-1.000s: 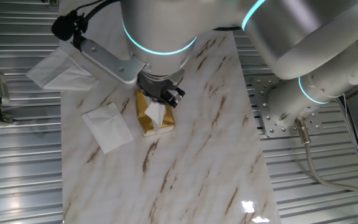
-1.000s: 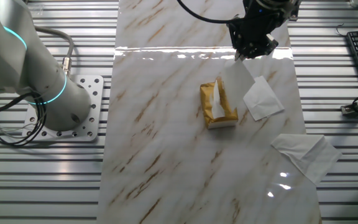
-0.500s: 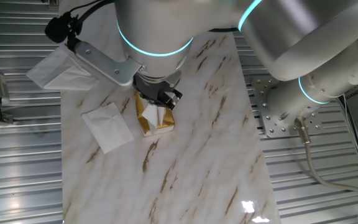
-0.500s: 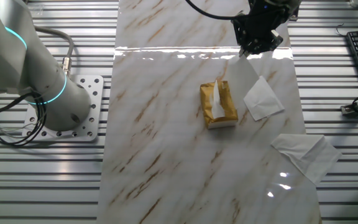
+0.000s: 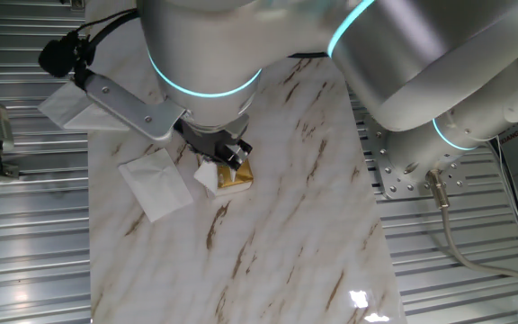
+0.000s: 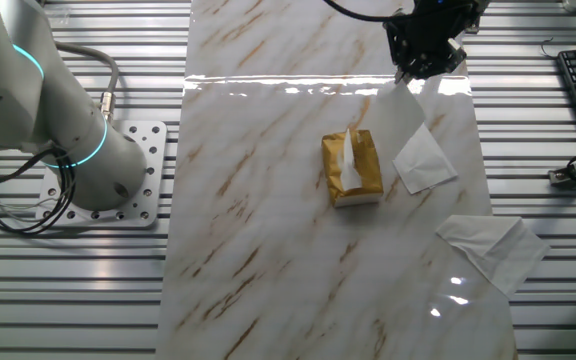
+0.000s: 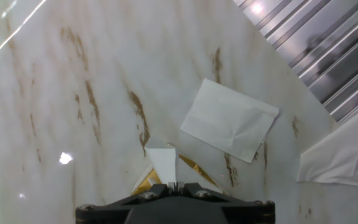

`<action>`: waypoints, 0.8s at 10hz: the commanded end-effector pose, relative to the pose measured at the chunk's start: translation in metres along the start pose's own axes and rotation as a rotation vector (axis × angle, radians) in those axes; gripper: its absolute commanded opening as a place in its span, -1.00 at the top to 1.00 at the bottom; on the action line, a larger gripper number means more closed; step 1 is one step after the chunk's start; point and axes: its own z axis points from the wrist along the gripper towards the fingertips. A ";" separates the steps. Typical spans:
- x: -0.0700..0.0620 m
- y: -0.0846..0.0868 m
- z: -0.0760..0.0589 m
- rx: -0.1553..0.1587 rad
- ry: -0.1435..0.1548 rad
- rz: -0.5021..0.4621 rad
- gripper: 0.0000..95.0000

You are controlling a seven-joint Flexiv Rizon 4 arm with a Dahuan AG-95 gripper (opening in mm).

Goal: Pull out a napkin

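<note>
The gripper (image 6: 415,68) has its jaws pinched narrow on the top edge of the napkin (image 6: 400,106), which hangs free in the air straight below them, at about 1 o'clock from the golden-yellow packet (image 6: 351,168) on the marble surface (image 6: 268,220). The sheet's long axis runs up and down, its upper end in the jaws and its lower end pointing toward the surface. In the hand view only a narrow white strip (image 7: 165,164) shows above the jaws, the packet (image 7: 143,180) mostly hidden, and in one fixed view the arm covers the grip itself.

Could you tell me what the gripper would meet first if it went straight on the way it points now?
Beyond the napkin it holds, the gripper points down at the yellow packet; that probably comes first, though depth is unclear.
</note>
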 end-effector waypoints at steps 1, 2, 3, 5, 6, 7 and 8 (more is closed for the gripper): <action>-0.006 -0.002 0.001 0.001 -0.002 0.000 1.00; -0.011 -0.003 0.001 0.000 -0.003 -0.001 1.00; -0.021 -0.006 0.001 -0.001 -0.001 0.000 1.00; -0.032 -0.010 0.003 -0.001 -0.004 0.005 1.00; -0.035 -0.012 0.006 0.001 -0.009 0.006 1.00; -0.037 -0.013 0.008 0.002 -0.015 0.004 1.00; -0.039 -0.014 0.010 0.005 -0.018 0.003 1.00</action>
